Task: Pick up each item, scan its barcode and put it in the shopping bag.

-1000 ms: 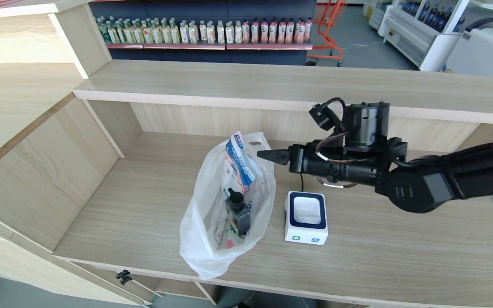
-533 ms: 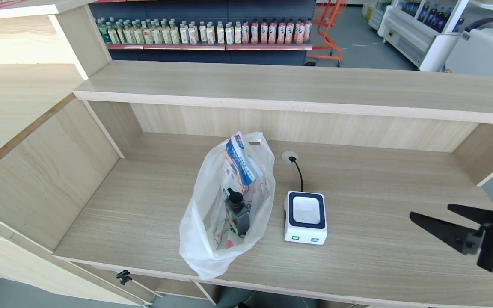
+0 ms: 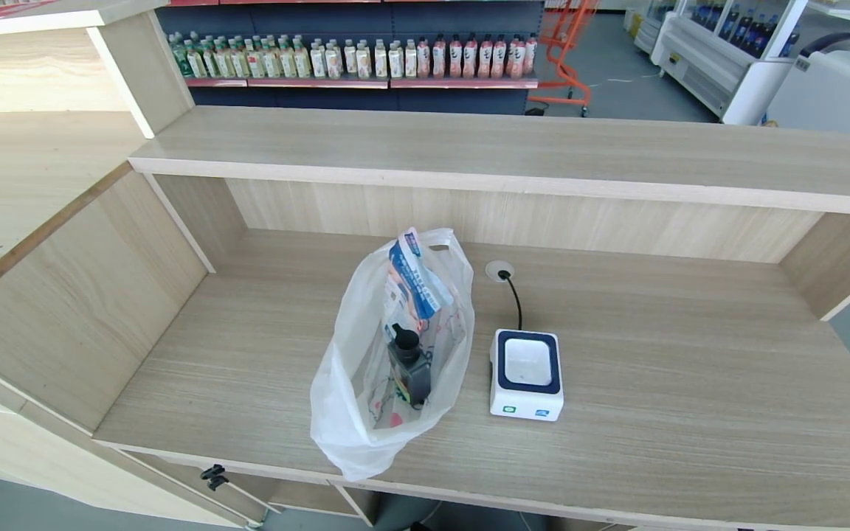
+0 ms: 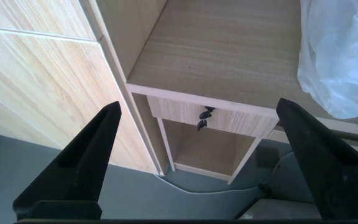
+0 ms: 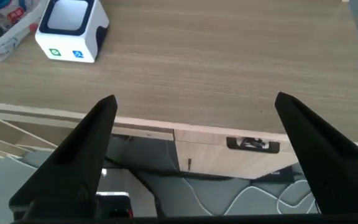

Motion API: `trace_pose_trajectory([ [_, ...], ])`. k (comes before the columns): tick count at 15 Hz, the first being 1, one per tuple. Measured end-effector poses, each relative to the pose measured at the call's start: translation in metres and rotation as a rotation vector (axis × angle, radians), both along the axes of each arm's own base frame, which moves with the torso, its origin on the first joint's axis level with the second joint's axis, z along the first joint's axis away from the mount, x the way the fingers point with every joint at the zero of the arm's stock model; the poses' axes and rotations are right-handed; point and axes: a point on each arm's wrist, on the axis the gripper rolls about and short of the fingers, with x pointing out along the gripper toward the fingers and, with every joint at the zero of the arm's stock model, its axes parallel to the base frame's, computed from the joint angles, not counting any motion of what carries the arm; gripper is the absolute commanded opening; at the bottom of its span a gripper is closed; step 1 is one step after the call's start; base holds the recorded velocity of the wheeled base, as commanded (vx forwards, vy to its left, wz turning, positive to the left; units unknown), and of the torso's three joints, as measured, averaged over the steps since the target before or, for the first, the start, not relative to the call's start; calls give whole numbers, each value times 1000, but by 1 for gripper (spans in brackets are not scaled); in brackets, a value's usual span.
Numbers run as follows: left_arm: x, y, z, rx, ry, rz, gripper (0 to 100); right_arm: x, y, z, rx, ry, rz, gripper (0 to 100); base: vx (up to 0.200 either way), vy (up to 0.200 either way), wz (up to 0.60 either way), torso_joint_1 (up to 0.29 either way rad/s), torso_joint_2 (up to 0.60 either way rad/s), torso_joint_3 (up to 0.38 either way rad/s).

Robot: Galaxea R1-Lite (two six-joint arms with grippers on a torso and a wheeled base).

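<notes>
Both hands hang spread wide off the near edge of the worktop: the left hand by the corner nearest the shopping bag, the right hand off to the right of the scanner. The shopping bag stands on the worktop just left of the scanner, holding a blue-and-white packet and a dark item
</notes>
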Motion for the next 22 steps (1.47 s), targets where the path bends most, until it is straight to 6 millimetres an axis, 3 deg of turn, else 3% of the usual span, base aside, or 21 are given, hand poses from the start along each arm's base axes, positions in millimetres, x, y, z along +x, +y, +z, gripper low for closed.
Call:
trace_pose_trajectory([
  [7,0,0,0,0,0,0,100,-9,0,-7,14,-107,-30,100,0,0,0,0,0,0],
  [8,0,0,0,0,0,0,100,-9,0,-7,15,-108,-30,0,0,0,0,0,0,0],
  [20,0,0,0,-4,0,0,100,-10,0,-7,16,-111,-30,0,0,0,0,0,0,0],
  [22,0,0,0,6,0,0,100,-10,0,-7,16,-111,-30,0,200,0,0,-2,2,2],
])
